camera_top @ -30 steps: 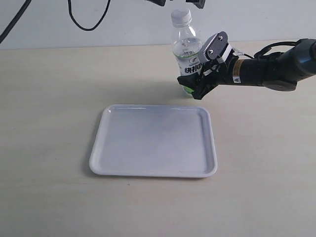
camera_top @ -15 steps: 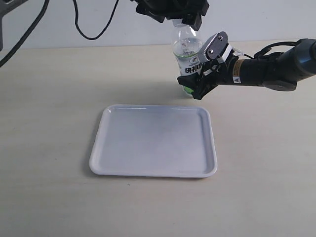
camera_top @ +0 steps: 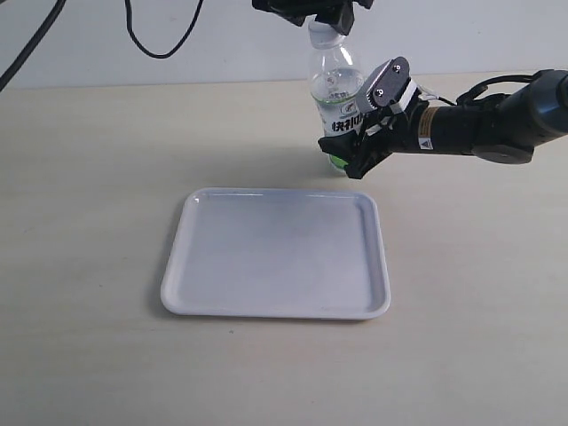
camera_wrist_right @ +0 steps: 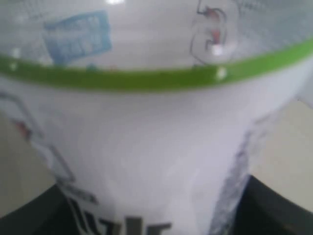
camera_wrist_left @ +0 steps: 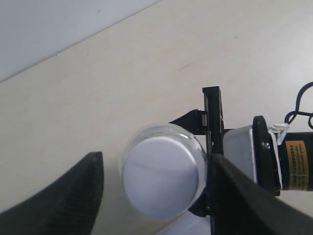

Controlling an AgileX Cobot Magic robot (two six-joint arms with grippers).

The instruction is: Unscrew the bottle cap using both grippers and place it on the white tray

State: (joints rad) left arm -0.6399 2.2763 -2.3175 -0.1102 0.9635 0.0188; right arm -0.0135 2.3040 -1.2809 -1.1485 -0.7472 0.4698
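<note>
Stage: early; bottle cap (camera_top: 325,34) sitting screwed on bottle (camera_top: 337,84), not yet loosened as far as visible; white tray (camera_top: 275,257) holding nothing. Bottle standing upright on table (camera_top: 106,177) at tray's 1 o'clock. Right gripper (camera_top: 351,133) clamping bottle at label, bracing it. Left gripper (camera_wrist_left: 156,164) hanging over cap, jaws gaping wide, straddling it and gripping nothing: one finger well apart, other just beside bottle shoulder; probably no contact, though exterior view is cropping this gripper. Remaining: closing on cap, twisting off, carrying it toward 7 o'clock, setting it on tray.
</note>
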